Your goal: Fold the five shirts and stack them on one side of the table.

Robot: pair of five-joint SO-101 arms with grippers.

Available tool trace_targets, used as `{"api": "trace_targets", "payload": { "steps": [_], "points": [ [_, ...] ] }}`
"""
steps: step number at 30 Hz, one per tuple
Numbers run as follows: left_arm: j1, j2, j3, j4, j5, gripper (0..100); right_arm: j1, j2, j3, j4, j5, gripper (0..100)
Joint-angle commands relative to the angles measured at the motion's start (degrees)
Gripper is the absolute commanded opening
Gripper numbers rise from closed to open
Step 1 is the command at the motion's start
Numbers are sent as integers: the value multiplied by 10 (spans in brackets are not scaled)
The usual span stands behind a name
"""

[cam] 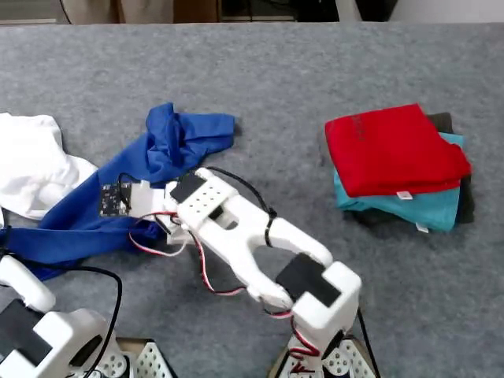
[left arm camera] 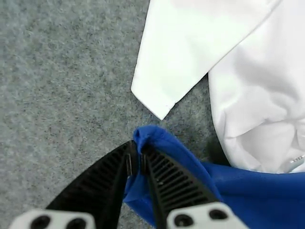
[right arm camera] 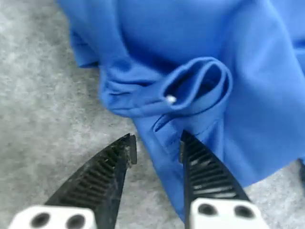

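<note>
A blue shirt point(cam: 169, 146) lies crumpled from the table's middle down to the near left. My left gripper point(left arm camera: 136, 160) is shut on a corner of the blue shirt point(left arm camera: 157, 143), just off a white shirt's hem point(left arm camera: 190, 57). My right gripper point(right arm camera: 157, 143) stands open, its jaws over a fold of the blue shirt point(right arm camera: 200, 43) below the collar point(right arm camera: 198, 83). The right arm point(cam: 236, 228) stretches from the near edge over this shirt. The white shirt point(cam: 31, 161) lies bunched at the far left. Folded red point(cam: 394, 150), teal point(cam: 417, 206) and dark point(cam: 442, 120) shirts are stacked at the right.
Grey felt point(cam: 315, 71) covers the table. The left arm's base point(cam: 47, 335) sits at the near left corner, the right arm's base point(cam: 319, 315) at the near middle. Open felt lies between the blue shirt and the stack.
</note>
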Motion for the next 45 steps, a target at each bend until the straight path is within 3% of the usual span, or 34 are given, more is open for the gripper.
{"api": "trace_targets", "payload": {
  "steps": [1,7,11,23,29,45],
  "points": [
    [0,-8,-9,-9,-1,18,19,7,-48,-7,-6,166],
    [1,-8,-13,-9,-1,18,21,15,-58,-7,-6,154],
    [1,-8,-12,-9,-1,18,21,15,-58,-11,-6,1],
    [0,-8,-10,-9,-1,18,22,15,-58,-11,-4,7],
    [1,-8,-9,-9,-1,18,18,17,-57,-11,-3,141],
    [1,-7,-9,-9,-1,18,20,82,-102,-11,-4,102]
  ]
}}
